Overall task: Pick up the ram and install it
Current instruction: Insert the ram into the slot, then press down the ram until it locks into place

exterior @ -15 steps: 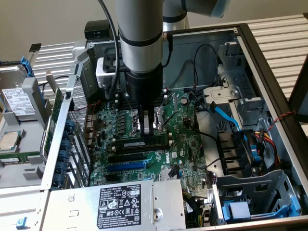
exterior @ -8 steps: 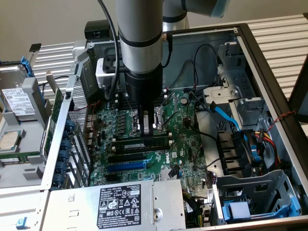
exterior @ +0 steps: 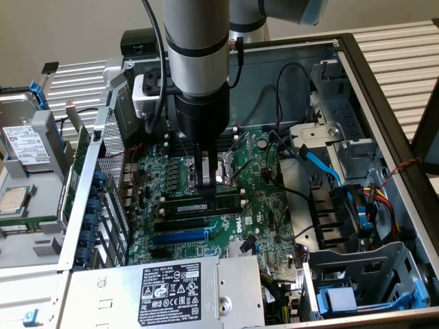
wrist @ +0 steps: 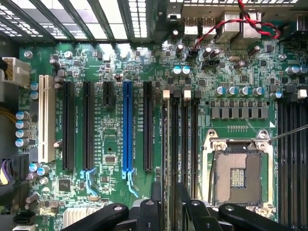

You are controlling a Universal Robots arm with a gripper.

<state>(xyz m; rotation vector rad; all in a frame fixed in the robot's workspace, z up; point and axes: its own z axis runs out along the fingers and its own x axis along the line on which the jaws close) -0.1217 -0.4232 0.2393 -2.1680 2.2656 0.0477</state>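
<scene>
The ram (exterior: pixel 202 206) stands on edge among the black memory slots (wrist: pixel 185 159), between the fingers of the tool (wrist: pixel 169 190), which are spread apart. It is probably light and stiff but fragile, best gripped on its flat sides near the top edge.

The ram (exterior: pixel 200 205) lies on the motherboard (exterior: pixel 264 205) between the processor socket (exterior: pixel 227 170) and the expansion slots (exterior: pixel 180 235), beneath the gripper (exterior: pixel 207 186).

Arm (exterior: pixel 195 55) vert., gripper (exterior: pixel 206 184) ajar
</scene>
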